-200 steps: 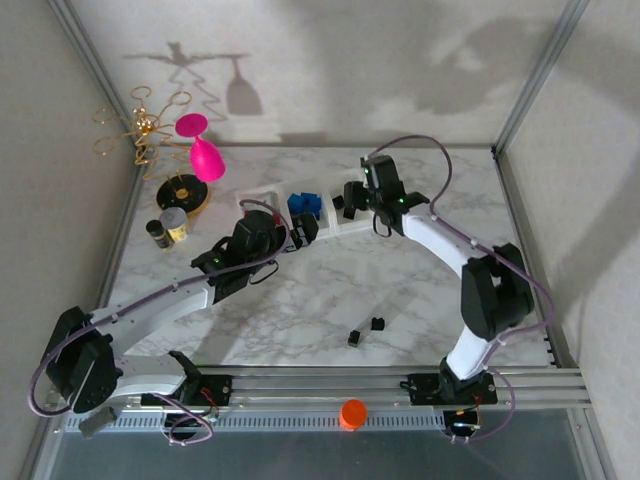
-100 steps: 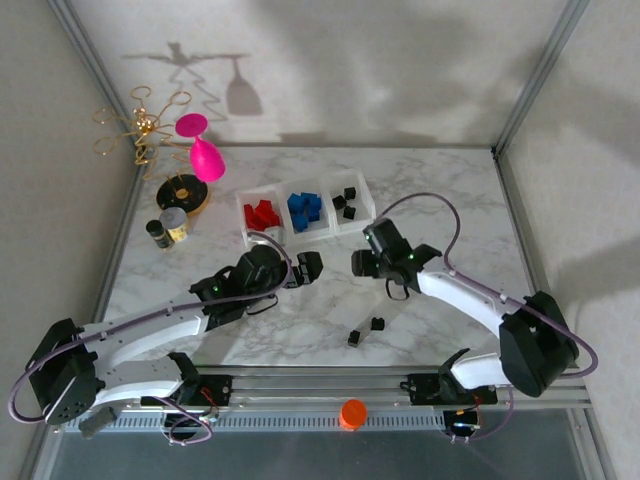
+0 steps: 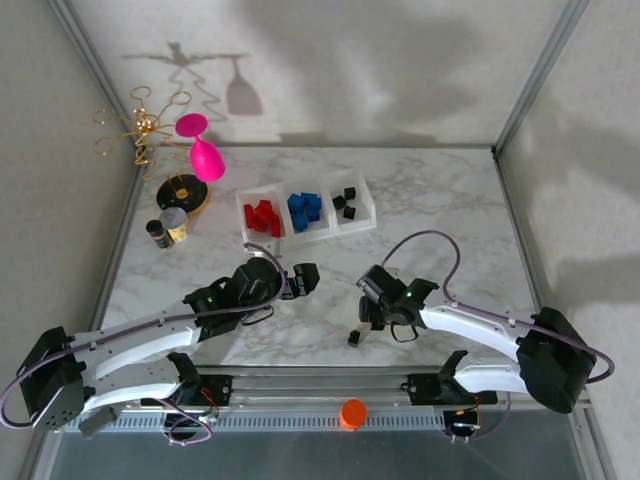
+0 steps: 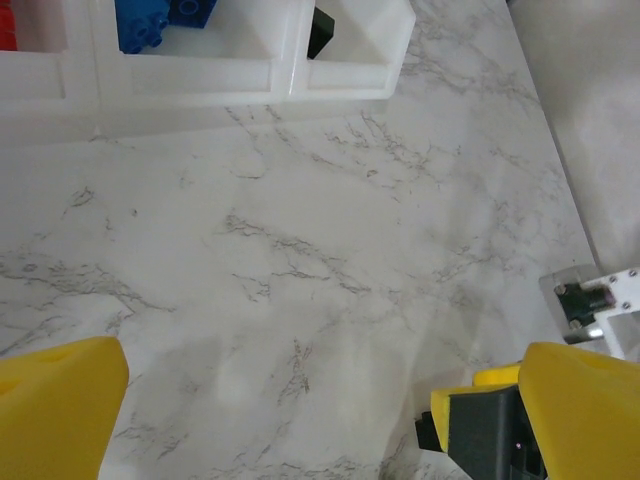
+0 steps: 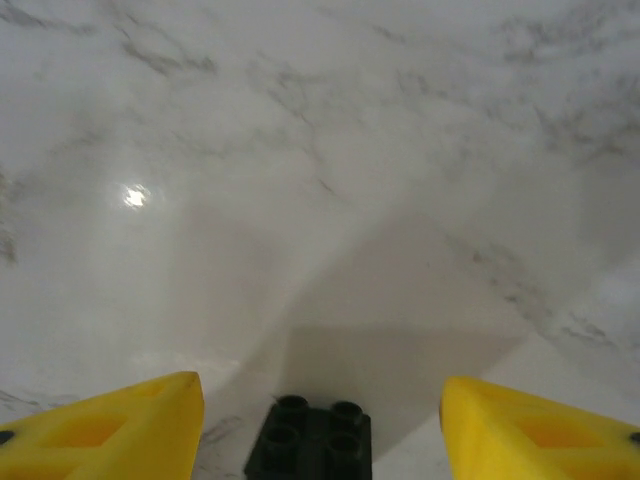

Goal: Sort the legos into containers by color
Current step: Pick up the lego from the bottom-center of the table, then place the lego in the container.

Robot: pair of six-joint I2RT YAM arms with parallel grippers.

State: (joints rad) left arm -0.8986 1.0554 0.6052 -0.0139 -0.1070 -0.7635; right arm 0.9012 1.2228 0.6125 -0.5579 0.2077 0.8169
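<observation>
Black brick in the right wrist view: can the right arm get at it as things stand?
Probably yes: the right gripper hovers with jaws open either side of the black brick, bare table around it.

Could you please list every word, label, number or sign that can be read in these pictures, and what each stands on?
None: no text can be read here.
The jar may carry a label, but it is too small to tell.
The studs of the black brick show no readable mark.

We see bright, soft light from the near side; the gold wire rack (image 3: 142,128) throws a sharp shadow on the back wall (image 3: 350,70); glare dots the marble tabletop (image 5: 300,150).
</observation>
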